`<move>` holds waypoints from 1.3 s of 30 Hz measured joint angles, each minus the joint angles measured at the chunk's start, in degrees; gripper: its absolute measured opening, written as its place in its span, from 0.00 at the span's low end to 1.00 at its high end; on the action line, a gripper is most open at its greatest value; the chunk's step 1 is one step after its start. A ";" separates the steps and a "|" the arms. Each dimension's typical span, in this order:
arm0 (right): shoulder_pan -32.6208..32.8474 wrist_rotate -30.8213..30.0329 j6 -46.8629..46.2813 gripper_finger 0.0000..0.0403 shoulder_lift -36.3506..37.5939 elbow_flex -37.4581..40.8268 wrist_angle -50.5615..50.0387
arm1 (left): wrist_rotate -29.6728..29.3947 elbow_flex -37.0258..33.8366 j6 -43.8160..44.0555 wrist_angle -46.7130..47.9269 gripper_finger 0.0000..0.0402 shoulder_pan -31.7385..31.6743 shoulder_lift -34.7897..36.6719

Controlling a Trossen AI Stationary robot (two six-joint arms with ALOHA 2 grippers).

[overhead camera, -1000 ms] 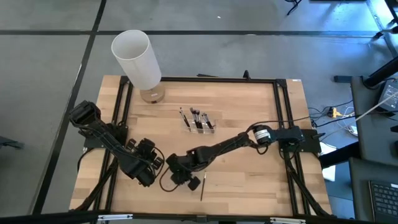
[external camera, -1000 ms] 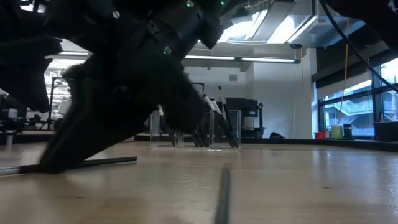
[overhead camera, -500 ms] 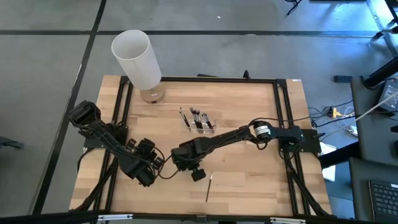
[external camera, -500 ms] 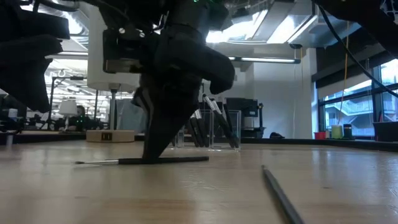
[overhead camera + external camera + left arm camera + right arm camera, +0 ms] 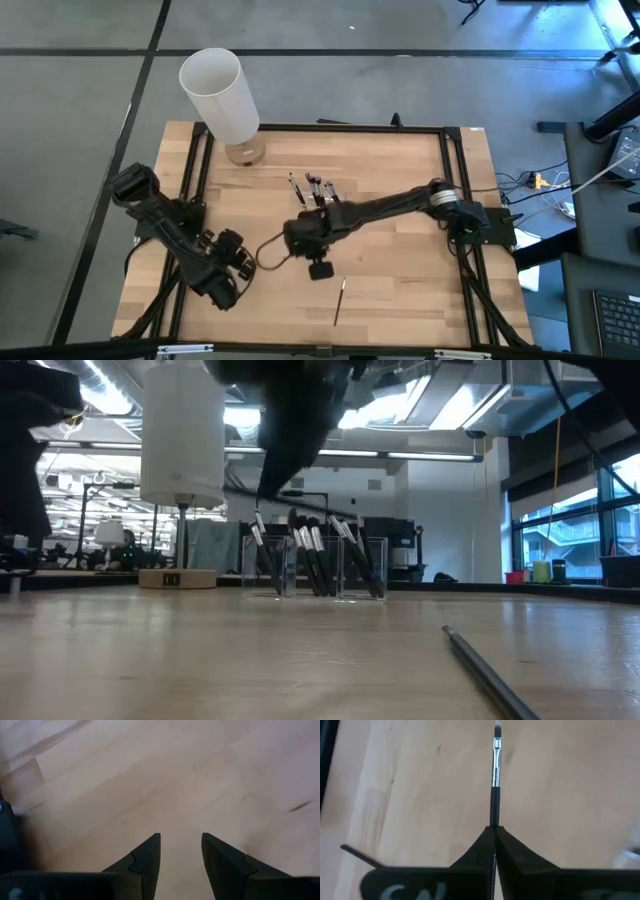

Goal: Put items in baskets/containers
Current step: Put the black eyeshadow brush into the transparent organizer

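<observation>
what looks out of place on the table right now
One thin brush lies loose on the bare wood near the front edge, apart from the clear organizer where the others stand. The right gripper holds another brush, jaws shut on its handle.

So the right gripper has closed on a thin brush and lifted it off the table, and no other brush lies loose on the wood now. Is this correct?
Not quite. The right gripper is shut on a thin brush and holds it off the table, but one more brush does lie loose on the wood near the front edge. The high view shows it, and the low view too.
</observation>
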State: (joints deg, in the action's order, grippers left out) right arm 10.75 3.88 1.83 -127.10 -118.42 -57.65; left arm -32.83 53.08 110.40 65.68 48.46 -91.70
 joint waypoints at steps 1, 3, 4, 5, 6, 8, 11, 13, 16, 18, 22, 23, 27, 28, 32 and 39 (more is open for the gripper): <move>-0.49 -0.08 -0.26 0.03 1.92 1.60 1.03 | 0.03 0.00 0.82 0.02 0.35 0.54 0.00; -1.42 -0.37 -0.61 0.03 6.56 5.69 4.12 | 0.04 0.00 2.36 0.02 0.35 1.61 0.00; -1.84 -1.18 -0.73 0.03 9.30 8.41 6.14 | 0.01 0.00 3.08 0.03 0.35 2.06 0.00; -2.21 -2.73 -0.96 0.03 12.35 11.75 8.78 | -0.01 0.00 3.79 0.03 0.35 2.51 0.00; -2.71 -4.21 -1.34 0.03 15.49 15.40 11.63 | -0.03 0.00 4.42 0.03 0.35 2.91 0.00; -3.86 -7.15 -2.11 0.03 21.81 24.76 19.32 | -0.07 0.00 5.48 0.05 0.35 3.51 0.00; -5.35 -12.10 -3.18 0.03 30.87 40.58 34.89 | -0.86 0.00 6.40 0.10 0.35 4.02 0.00; -5.84 -16.00 -3.82 0.03 36.34 50.96 48.77 | -2.18 0.00 6.46 0.33 0.35 3.86 0.00; -6.05 -20.22 -5.07 0.03 40.22 63.83 70.91 | -5.51 0.00 6.42 0.53 0.35 2.83 0.00; -6.32 -21.60 -5.13 0.03 40.08 69.69 83.38 | -6.71 0.00 5.87 0.53 0.35 1.80 0.00; -7.88 -22.33 -6.61 0.03 37.01 73.93 98.07 | -6.89 0.00 3.00 0.56 0.35 -1.08 -0.02; -8.29 -22.57 -6.74 0.03 35.83 73.93 99.20 | -6.89 0.00 1.90 0.53 0.35 -1.91 -0.02; -9.12 -25.13 -5.66 0.03 30.92 71.18 100.64 | -6.68 0.00 -1.67 0.17 0.35 -4.46 -0.02; -9.18 -25.52 -5.28 0.03 29.81 69.94 101.28 | -6.62 0.00 -2.48 0.20 0.35 -4.81 -0.02; -9.47 -25.78 -4.50 0.03 25.47 66.15 101.13 | -6.17 0.00 -5.29 0.05 0.35 -5.94 -0.02; -10.27 -26.00 -4.59 0.04 18.56 60.68 101.17 | -5.25 0.00 -5.71 0.01 0.35 -5.81 -0.02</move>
State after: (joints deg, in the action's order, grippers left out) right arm 0.48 -22.12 -2.75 -108.55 -57.75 43.52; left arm -38.08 53.08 104.68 65.69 42.65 -91.72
